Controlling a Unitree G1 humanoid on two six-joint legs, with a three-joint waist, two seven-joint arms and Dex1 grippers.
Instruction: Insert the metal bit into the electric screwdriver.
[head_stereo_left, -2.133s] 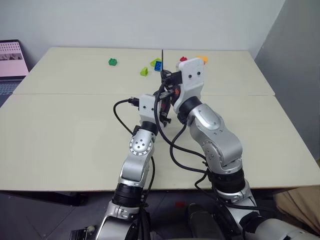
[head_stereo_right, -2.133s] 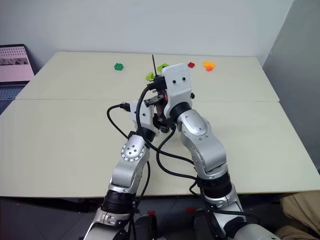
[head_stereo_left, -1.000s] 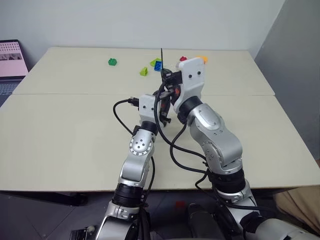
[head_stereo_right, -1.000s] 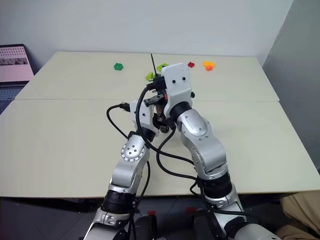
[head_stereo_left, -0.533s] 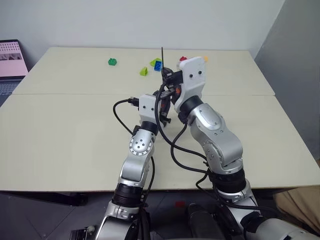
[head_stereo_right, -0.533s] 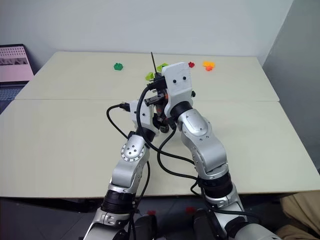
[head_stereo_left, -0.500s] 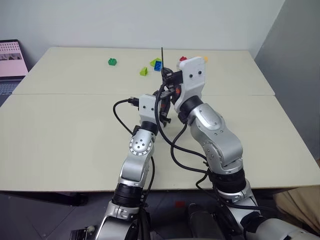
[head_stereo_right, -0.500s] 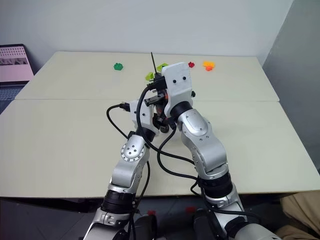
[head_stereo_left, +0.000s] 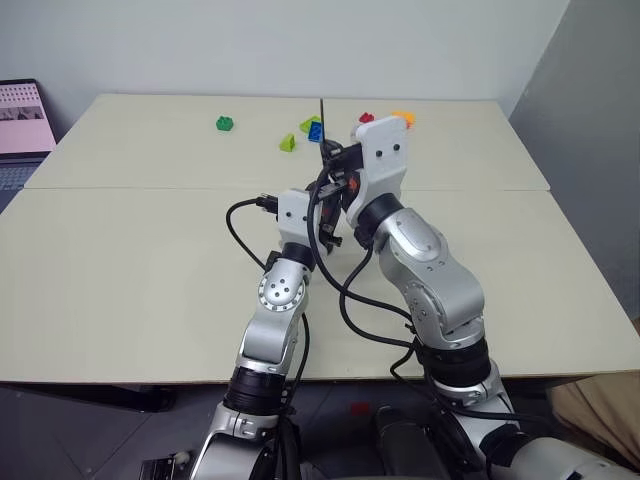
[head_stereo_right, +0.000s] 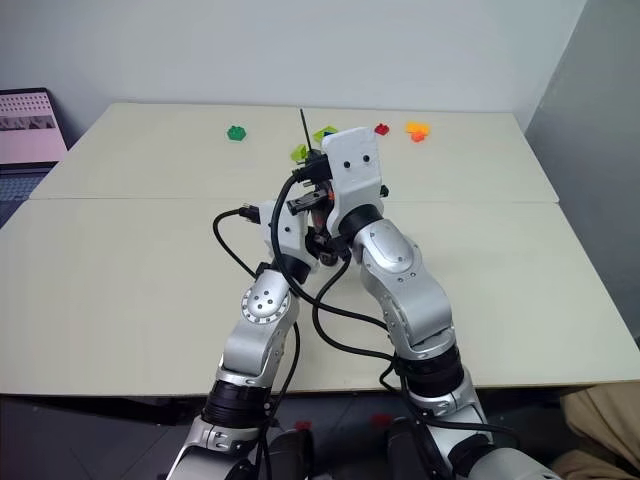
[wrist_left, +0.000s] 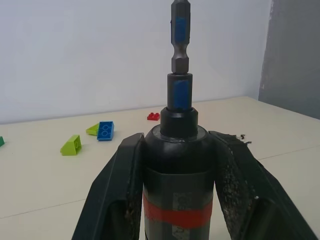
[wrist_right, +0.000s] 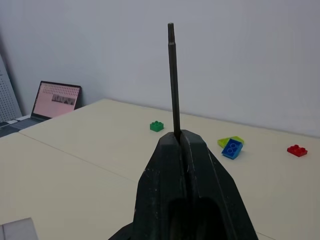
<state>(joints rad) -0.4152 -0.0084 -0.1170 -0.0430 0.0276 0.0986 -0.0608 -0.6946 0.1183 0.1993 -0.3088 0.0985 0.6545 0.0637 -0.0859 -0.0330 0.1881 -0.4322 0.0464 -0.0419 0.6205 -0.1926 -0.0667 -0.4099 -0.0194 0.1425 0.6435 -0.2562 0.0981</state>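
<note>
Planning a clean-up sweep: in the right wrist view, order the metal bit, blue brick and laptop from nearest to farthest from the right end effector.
1. metal bit, clamped in the right end effector.
2. blue brick, on the table beyond.
3. laptop, at the table's far edge.

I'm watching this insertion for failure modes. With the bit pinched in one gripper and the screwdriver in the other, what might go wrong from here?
The right gripper pinches the metal bit partway along its length, so contact may tilt it or make it slip.

The left gripper holds the electric screwdriver, whose tip is at the bit's blue-marked shank; poor alignment could block entry.
</note>
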